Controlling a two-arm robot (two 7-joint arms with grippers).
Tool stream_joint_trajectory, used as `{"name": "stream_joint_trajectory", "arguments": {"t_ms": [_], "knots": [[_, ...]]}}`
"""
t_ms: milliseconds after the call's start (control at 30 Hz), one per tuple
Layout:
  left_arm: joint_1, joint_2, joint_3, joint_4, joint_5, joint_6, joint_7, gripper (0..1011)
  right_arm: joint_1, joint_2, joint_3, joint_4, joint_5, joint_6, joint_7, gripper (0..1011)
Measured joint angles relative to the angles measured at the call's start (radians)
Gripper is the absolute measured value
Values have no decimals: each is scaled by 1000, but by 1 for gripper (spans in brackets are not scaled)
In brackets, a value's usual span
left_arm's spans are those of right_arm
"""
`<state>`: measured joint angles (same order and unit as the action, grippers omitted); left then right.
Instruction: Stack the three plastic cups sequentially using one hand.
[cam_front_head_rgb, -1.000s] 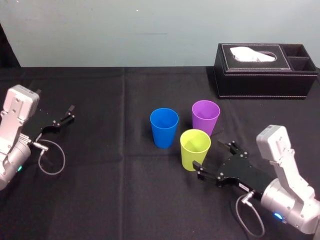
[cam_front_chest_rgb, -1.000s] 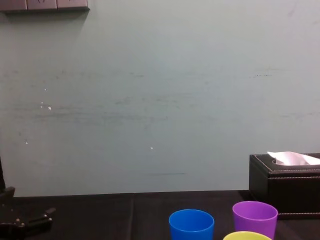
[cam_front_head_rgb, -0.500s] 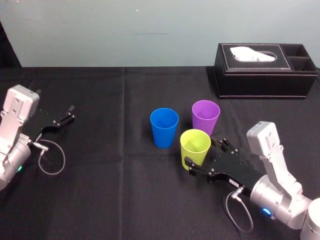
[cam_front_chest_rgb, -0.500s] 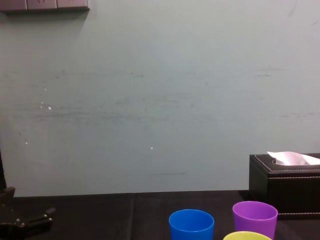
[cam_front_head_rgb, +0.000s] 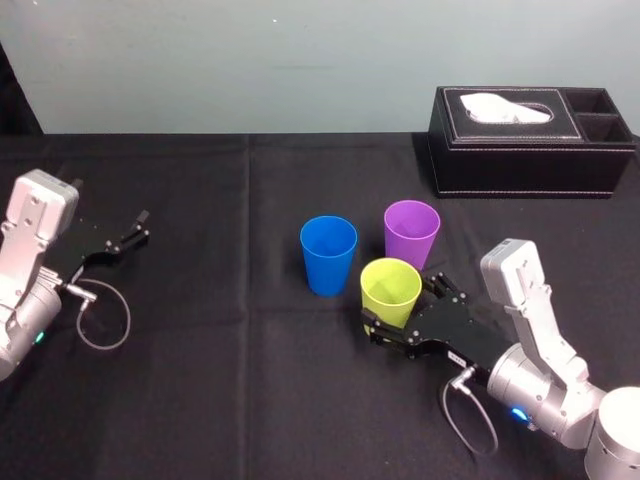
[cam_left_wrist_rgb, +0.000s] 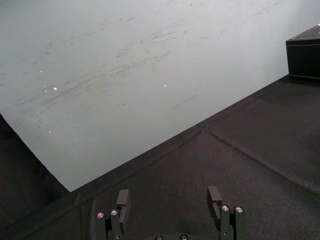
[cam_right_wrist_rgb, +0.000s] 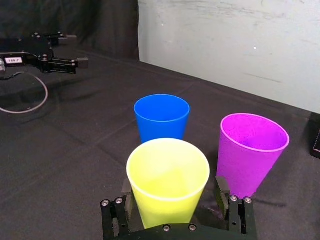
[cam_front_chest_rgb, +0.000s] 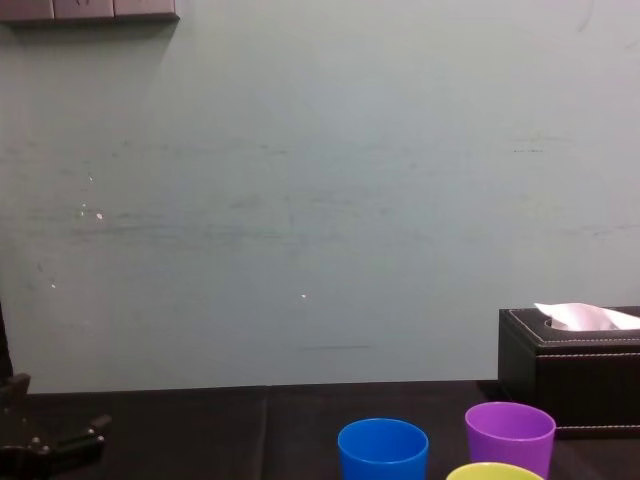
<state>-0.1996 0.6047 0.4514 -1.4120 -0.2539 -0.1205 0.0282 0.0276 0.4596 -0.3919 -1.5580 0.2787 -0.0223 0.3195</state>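
On a black counter (cam_front_head_rgb: 250, 380), the right pincer (cam_front_head_rgb: 400, 306) lies low at five o'clock. Its jaws are spread wide around the base of the upright yellow-green cup (cam_front_head_rgb: 390, 292), near the centre. The blue cup (cam_front_head_rgb: 328, 255) stands just beside that cup at ten o'clock and the purple cup (cam_front_head_rgb: 411, 233) at one o'clock. The left pincer (cam_front_head_rgb: 128, 238) rests at nine o'clock, jaws wide. A tissue box (cam_front_head_rgb: 530, 140) sits far back at two o'clock.
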Motion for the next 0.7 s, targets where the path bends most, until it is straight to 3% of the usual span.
{"name": "stream_joint_trajectory", "arguments": {"t_ms": [467, 700], "knots": [[0, 0, 0, 0, 0, 0, 0, 1011, 6, -47, 24, 31, -11, -22, 34, 1003], [0, 0, 0, 0, 0, 0, 0, 1011, 6, -48, 25, 31, -11, -21, 35, 1003]]}}
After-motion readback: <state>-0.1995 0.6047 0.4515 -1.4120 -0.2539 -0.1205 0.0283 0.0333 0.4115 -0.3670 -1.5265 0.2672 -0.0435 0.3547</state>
